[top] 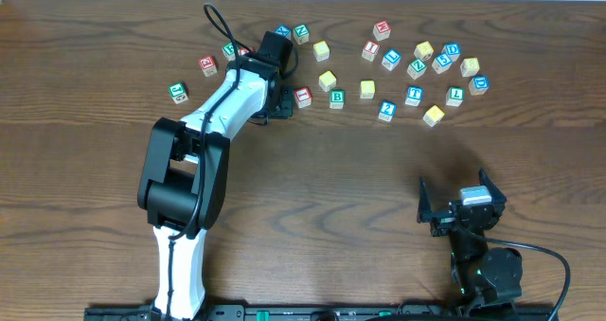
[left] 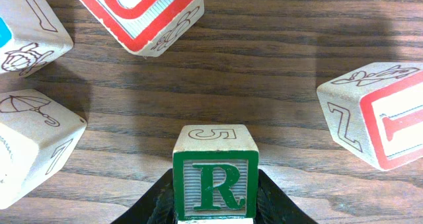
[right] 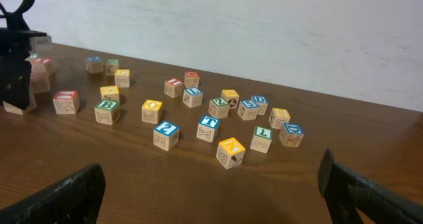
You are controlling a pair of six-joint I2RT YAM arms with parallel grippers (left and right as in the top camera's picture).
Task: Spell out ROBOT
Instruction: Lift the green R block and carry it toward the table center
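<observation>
My left fingers (left: 157, 207) clamp the green-lettered wooden R cube (left: 215, 184) on both flanks, bottom centre of the wrist view. My right fingers (right: 66, 197) gape wide, well apart from it.

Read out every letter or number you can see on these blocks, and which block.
"R": green, R cube in the left gripper.
"5": its upper face.
"B": green B cube.
"T": blue T cube.
"2": blue 2 cube.
"L": green L cube.
"7": side of the red-faced cube at right in the left wrist view.
Rest: mostly too small or cropped.
</observation>
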